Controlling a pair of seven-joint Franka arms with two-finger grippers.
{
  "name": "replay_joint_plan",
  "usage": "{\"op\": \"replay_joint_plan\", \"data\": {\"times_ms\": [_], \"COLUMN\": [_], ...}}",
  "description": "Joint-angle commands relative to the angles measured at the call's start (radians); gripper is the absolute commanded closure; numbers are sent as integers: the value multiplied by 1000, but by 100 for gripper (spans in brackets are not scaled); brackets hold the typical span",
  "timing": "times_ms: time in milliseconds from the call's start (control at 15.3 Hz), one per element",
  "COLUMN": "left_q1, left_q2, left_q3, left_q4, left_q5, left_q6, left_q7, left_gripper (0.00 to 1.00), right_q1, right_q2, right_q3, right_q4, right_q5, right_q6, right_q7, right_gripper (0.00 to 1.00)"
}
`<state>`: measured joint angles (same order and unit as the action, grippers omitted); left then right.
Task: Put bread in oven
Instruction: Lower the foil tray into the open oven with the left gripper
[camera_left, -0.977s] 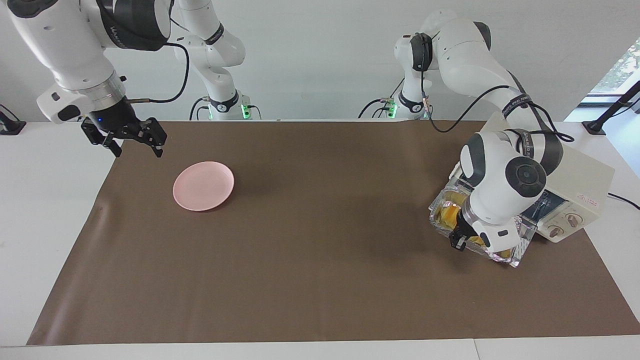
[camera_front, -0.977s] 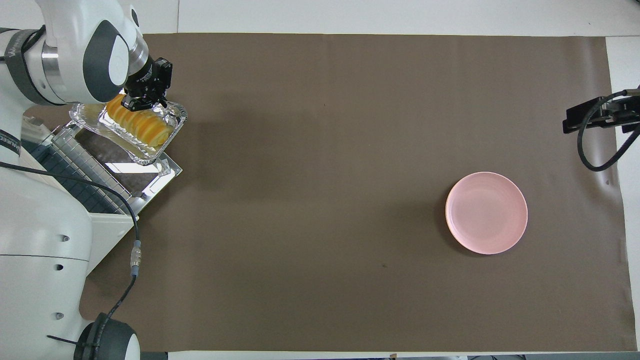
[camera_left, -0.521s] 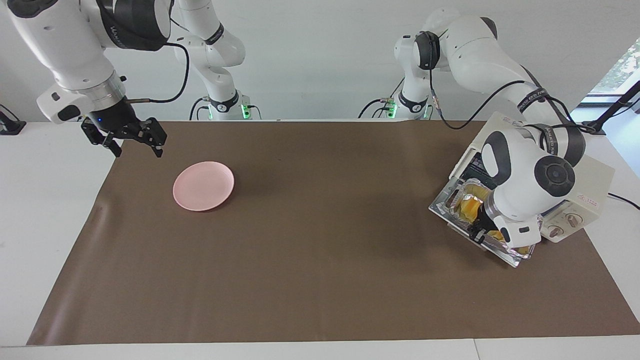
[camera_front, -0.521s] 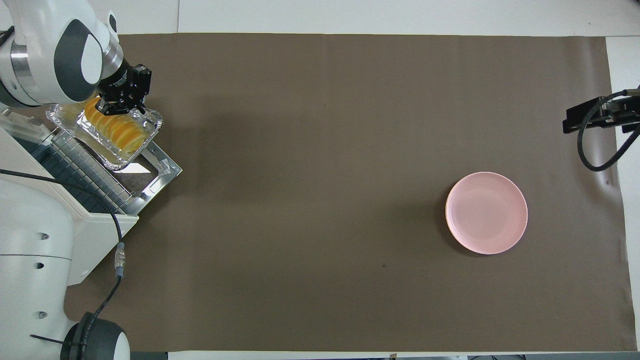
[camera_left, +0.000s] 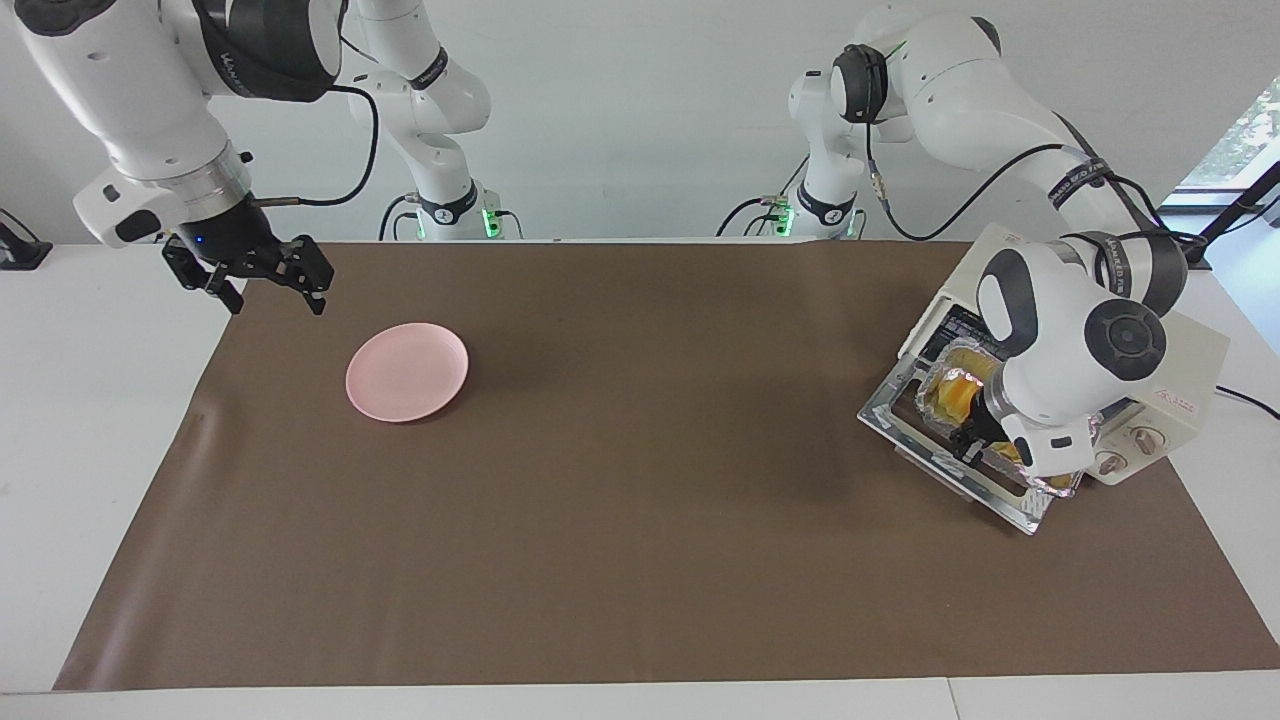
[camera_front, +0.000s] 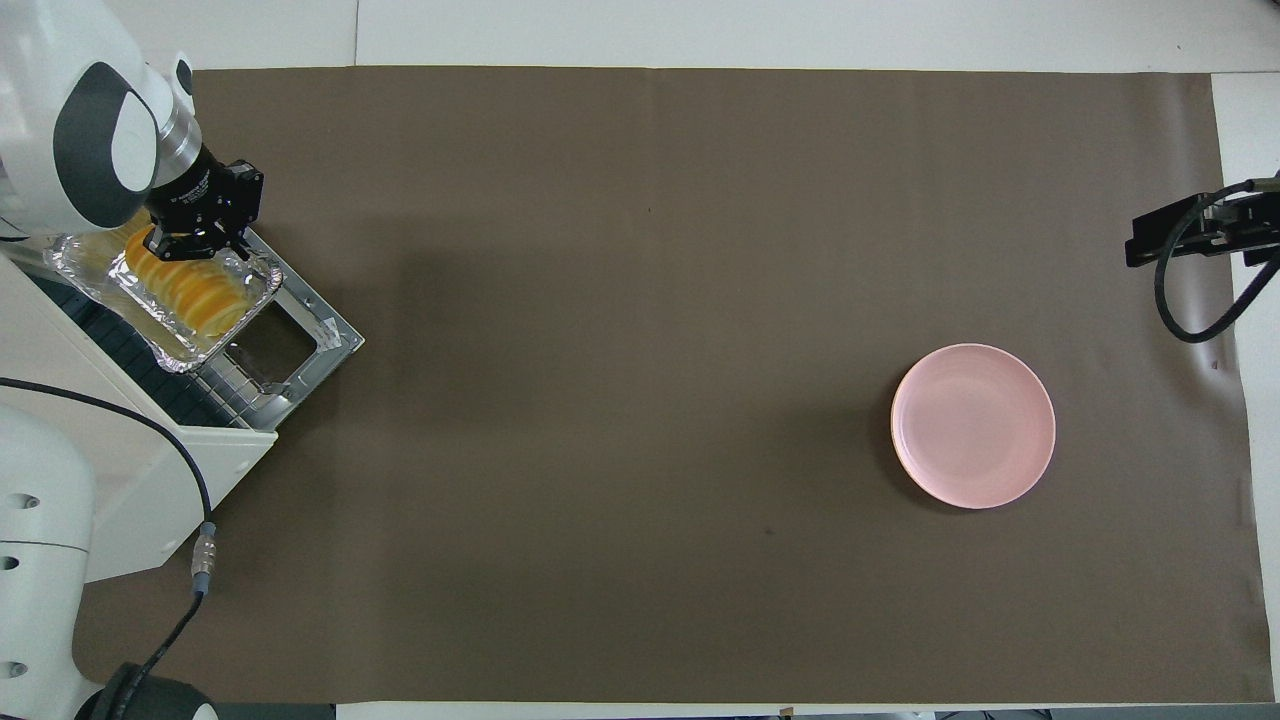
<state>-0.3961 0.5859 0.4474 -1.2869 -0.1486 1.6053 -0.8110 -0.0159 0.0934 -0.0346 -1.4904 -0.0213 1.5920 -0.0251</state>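
Observation:
The yellow-orange ridged bread (camera_front: 185, 285) (camera_left: 948, 397) lies in a crinkled silver foil tray (camera_front: 72, 262) (camera_left: 1052, 486). My left gripper (camera_front: 195, 238) (camera_left: 973, 441) is shut on the tray's rim and holds it just above the dropped-open door (camera_front: 320, 335) (camera_left: 1000, 500) of the cream-white oven (camera_front: 140, 500) (camera_left: 1190, 365). The tray's inner end reaches the oven's mouth over the wire rack. My right gripper (camera_left: 265, 278) (camera_front: 1150, 243) waits open in the air over the mat's edge at the right arm's end, holding nothing.
A round pink plate (camera_left: 407, 371) (camera_front: 972, 425) sits bare on the brown mat (camera_left: 640, 480) toward the right arm's end. The oven's two knobs (camera_left: 1128, 450) face away from the robots. White table borders the mat.
The left gripper has carried the foil tray with the bread from past the door's outer edge inward over the door, toward the oven's mouth. The right arm has not moved.

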Motion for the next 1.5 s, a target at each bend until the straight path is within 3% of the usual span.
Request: {"op": "replay_joint_plan", "data": {"times_ms": [0, 261, 521, 1043, 1434], "left_q1": [-9, -10, -20, -12, -1], "left_q2": [-87, -156, -179, -198, -254], "left_q3": [4, 2, 2, 2, 2], "left_q4": [-139, -270, -314, -342, -407], "left_q5": [35, 55, 109, 113, 113], "left_q6": [79, 160, 162, 162, 199], "left_q7": [13, 16, 27, 30, 30], "left_gripper": [100, 100, 100, 100, 100], "right_q1": [-3, -3, -3, -3, -3], "right_q2": [-14, -14, -14, -14, -14], "right_q3": [5, 5, 5, 5, 5], "right_q4": [-14, -14, -14, -14, -14], "right_q5": [-11, -11, -11, -11, -11], "right_q6": [-7, -7, -7, -7, -7], "right_q7": [-16, -16, -16, -16, -16], "right_gripper": [0, 0, 0, 0, 0]}}
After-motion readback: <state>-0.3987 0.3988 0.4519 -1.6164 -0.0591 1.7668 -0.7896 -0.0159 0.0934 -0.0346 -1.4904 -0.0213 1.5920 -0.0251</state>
